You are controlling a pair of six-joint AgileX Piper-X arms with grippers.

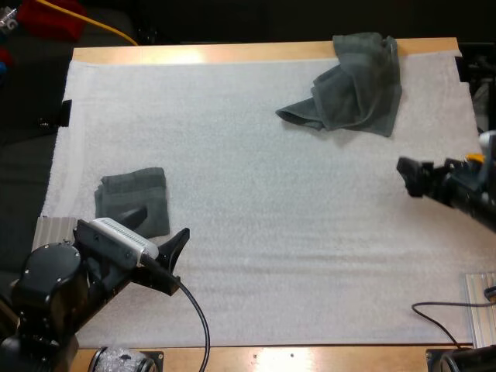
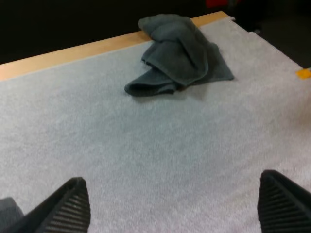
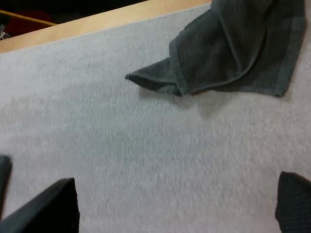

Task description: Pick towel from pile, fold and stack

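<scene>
A crumpled dark grey-green towel [image 1: 353, 85] lies at the far right of the white mat [image 1: 256, 194], touching the table's far edge. A folded towel [image 1: 132, 200] rests flat near the mat's left side. My left gripper [image 1: 159, 226] hovers open just right of the folded towel's near corner, holding nothing. From the left wrist view, the crumpled towel [image 2: 177, 53] is far ahead of the open left gripper [image 2: 172, 213]. My right gripper [image 1: 407, 177] is open over bare mat, nearer than the crumpled towel [image 3: 238, 43], with its fingers [image 3: 48, 208] spread wide.
The wooden table edge [image 1: 232, 53] runs along the far side of the mat. Bare mat stretches between the two towels and across the near half. A metal plate [image 1: 482, 310] sits at the near right corner.
</scene>
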